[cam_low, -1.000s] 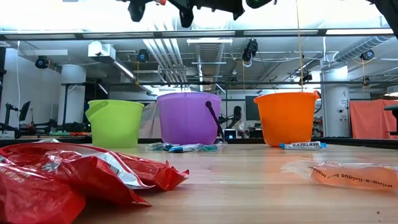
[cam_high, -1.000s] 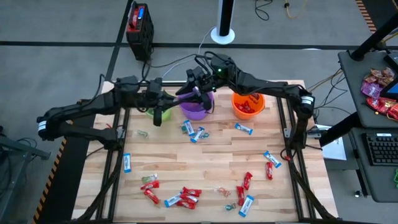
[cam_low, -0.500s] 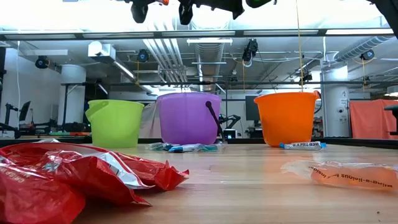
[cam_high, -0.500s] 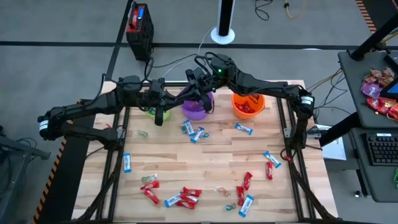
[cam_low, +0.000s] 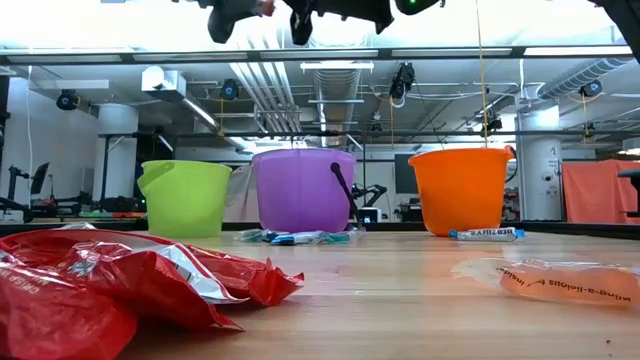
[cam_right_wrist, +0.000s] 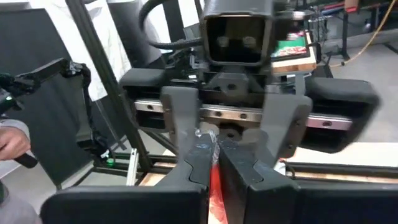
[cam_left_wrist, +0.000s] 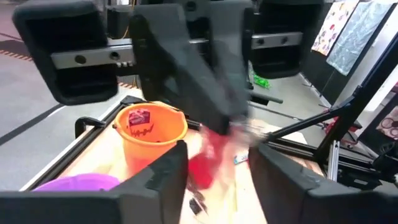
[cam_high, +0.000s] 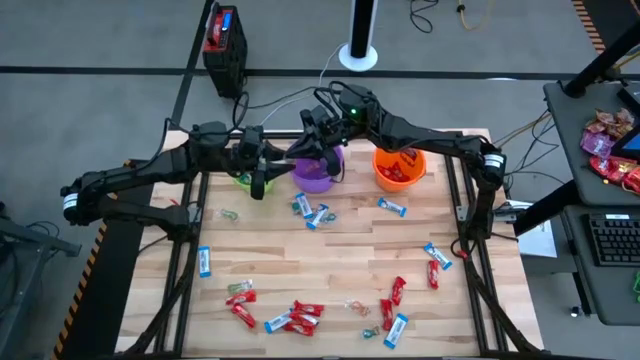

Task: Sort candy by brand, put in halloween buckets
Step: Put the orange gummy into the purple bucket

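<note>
The right gripper (cam_right_wrist: 211, 144) was clamped tight on a small red-wrapped candy (cam_right_wrist: 213, 180), its two dark fingers pressed together with the wrapper showing between them. Facing it nose to nose, the left gripper (cam_left_wrist: 217, 163) stood with its fingers well apart on either side of that same red candy, gripping nothing. In the high view the two met in the air over the back of the table, about over the round purple plastic bucket (cam_high: 318, 183), with the lime green plastic bucket (cam_high: 240, 181) on one side of it and the orange plastic bucket (cam_high: 379, 166) on the other.

The step in hand looked like a pass of one candy from arm to arm, with the hold now on the right side.

Red wrappers already lay inside the orange bucket, so the red piece most likely belonged there. The next move would call for the right arm to draw clear of the left fingers without snagging the wrapper, carry the candy over the orange rim and let go above the opening. The left arm needed to back off first.

Many red and blue-and-white wrapped candies (cam_high: 300, 316) lay scattered over the wooden table top (cam_high: 340, 255), so much sorting remained.
</note>
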`<state>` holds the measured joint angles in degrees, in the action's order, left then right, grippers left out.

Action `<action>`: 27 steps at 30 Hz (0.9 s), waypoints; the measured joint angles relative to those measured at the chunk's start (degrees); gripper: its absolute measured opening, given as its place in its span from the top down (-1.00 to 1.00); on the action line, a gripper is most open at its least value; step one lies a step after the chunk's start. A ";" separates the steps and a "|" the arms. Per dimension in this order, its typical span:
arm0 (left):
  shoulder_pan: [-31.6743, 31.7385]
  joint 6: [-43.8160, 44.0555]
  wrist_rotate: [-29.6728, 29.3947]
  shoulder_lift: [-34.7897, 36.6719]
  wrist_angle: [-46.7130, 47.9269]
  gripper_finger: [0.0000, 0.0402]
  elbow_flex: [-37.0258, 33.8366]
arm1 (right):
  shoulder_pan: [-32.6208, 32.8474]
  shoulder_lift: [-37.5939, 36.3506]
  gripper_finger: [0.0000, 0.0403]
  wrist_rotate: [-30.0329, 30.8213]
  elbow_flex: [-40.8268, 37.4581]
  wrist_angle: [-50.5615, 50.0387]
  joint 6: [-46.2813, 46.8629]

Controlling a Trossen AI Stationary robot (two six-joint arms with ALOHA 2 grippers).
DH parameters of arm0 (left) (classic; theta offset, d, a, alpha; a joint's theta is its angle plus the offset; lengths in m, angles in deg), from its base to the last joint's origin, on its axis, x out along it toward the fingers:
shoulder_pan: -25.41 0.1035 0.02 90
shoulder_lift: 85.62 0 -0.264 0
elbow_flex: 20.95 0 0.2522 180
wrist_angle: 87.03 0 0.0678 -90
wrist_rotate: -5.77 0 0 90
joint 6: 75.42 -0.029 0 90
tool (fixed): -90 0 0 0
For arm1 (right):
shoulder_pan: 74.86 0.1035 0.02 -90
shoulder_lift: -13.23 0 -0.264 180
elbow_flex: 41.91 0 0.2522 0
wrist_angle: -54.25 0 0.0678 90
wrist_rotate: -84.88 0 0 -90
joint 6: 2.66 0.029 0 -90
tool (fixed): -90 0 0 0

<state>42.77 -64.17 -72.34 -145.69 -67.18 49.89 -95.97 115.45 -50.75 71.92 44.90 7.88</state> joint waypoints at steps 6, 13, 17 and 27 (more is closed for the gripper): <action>0.57 0.43 -0.04 0.11 1.21 0.06 0.01 | -2.74 -0.70 0.94 0.21 0.00 -3.73 0.08; 2.46 3.68 -1.63 1.68 8.19 0.04 0.01 | -9.97 -2.80 0.94 7.47 0.04 -23.73 -2.58; 3.17 4.41 -10.59 2.12 14.79 0.04 0.01 | -13.60 -3.23 0.94 17.79 0.04 -39.42 -4.05; 5.62 3.41 -27.28 1.66 20.58 0.04 0.01 | -16.03 -4.01 0.94 36.48 0.04 -70.24 2.41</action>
<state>48.40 -60.76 -99.61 -144.03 -46.60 49.89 -112.00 111.43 -14.27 71.97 -25.33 10.29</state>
